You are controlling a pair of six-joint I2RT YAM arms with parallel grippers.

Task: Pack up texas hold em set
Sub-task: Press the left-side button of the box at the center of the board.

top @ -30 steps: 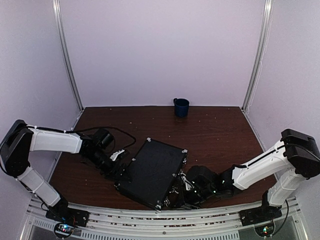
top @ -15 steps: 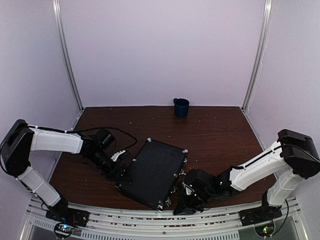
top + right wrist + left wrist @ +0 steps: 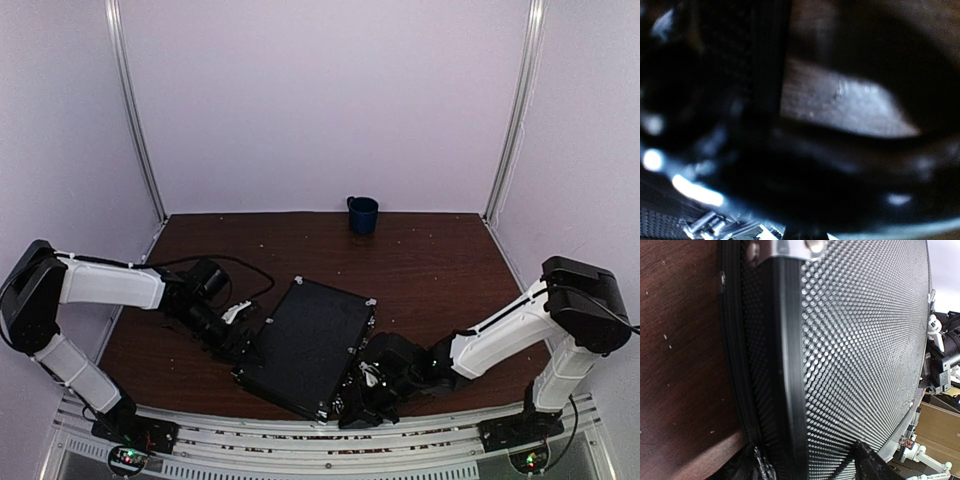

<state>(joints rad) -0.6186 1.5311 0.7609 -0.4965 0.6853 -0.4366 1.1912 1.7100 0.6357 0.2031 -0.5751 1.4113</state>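
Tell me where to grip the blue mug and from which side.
Probably the rim wall, pinched from straight above: the mug stands upright with its mouth open upward. Pick the rim's right side, since the handle seems to jut left in the top view.

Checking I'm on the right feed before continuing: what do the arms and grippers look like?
Left arm and right arm match: white tubular links, bulky black joint housings, black wrists. The left gripper and right gripper are black with small white parts. A black cable loops by the left wrist. Small lights glow at both bases.
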